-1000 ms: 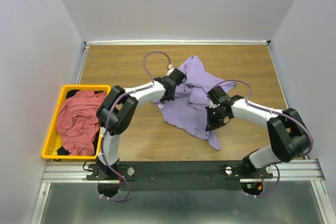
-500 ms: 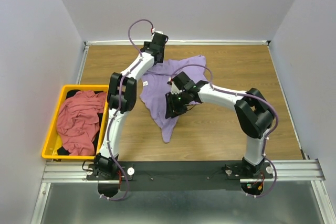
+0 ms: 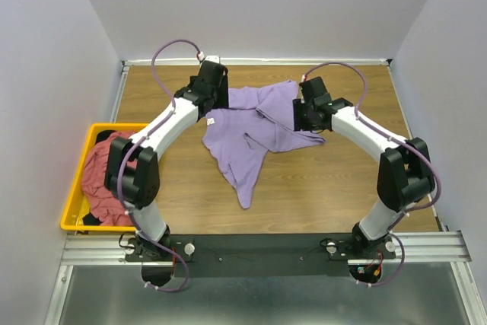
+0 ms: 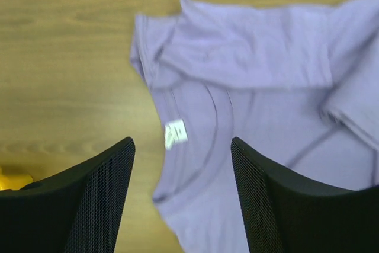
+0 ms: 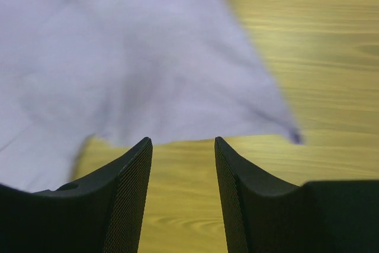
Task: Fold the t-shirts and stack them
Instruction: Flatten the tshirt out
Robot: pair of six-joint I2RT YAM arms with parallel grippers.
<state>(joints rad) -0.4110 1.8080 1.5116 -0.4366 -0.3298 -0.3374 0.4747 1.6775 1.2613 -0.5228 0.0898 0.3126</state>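
Note:
The lavender-purple t-shirt (image 3: 255,131) lies spread on the wooden table, its narrow end pointing toward the near edge. My left gripper (image 3: 211,106) hovers open over its left side; in the left wrist view the collar and white tag (image 4: 175,133) show between the open left gripper (image 4: 182,197), with nothing held. My right gripper (image 3: 304,121) is open over the shirt's right edge; the right wrist view shows bare wood between the open right gripper (image 5: 182,143) and the lavender cloth (image 5: 118,57) just ahead. A dusty red-pink t-shirt (image 3: 106,176) sits crumpled in the bin over a dark one (image 3: 93,218).
The yellow plastic bin (image 3: 74,195) stands at the table's left edge. White walls close in the table on the left, back and right. The metal rail (image 3: 259,245) with both arm bases runs along the near edge.
Both grippers have opened and let go of the lavender t-shirt. The right arm swung from the shirt's middle to its right back edge; the left pulled back slightly. The shirt now lies flatter.

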